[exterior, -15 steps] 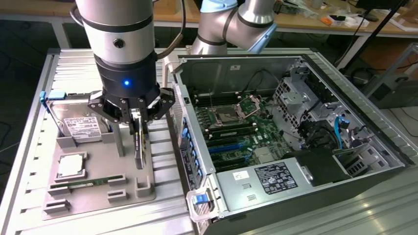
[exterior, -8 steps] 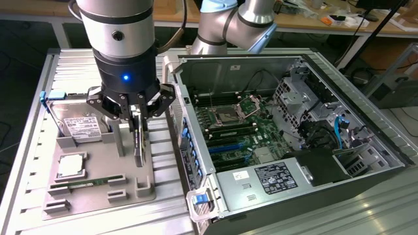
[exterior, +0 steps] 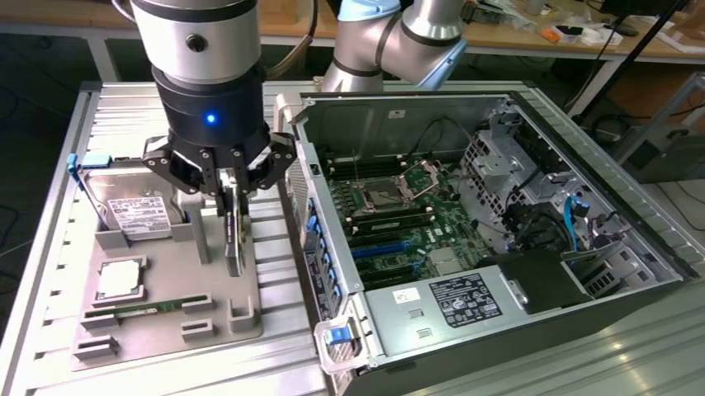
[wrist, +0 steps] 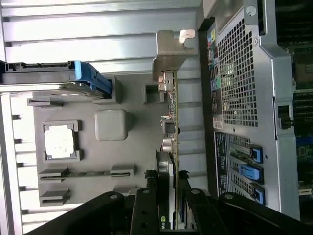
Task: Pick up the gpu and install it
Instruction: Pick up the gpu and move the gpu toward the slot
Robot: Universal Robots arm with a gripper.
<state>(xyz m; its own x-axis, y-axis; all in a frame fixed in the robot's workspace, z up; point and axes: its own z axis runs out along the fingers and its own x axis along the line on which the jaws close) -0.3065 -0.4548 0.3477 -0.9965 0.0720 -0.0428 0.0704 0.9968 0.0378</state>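
The black multi-fingered claw (exterior: 234, 191) hangs over the grey moulded parts tray (exterior: 165, 322) and grips the gpu (exterior: 234, 239), a thin dark circuit card held on edge.

The card's lower edge hangs in the air, lifted clear of the tray's slot. The claw's body hides the card's upper part in the exterior view. In the wrist view the black fingers (wrist: 146, 215) cover one end of the gpu (wrist: 172, 127), leaving its silver metal end bracket (wrist: 171, 51) clear. The arm's upper sections are cut off by the frame.

The tray sits on a ribbed aluminium table (exterior: 49, 247). It also carries a silver hard drive with a white label (exterior: 134, 210), a square silver processor (exterior: 118, 280) and a narrow green RAM stick (exterior: 149, 310) (each in its own recess). Just beside it, on the exterior view's right, a dark open computer tower (exterior: 628, 247) lies on its side, its green motherboard (exterior: 402, 219) exposed. Cluttered wooden workbenches (exterior: 518, 37) stand at the far side.

The claw is drawn in narrow, its fingers pressing both flat faces of the card.
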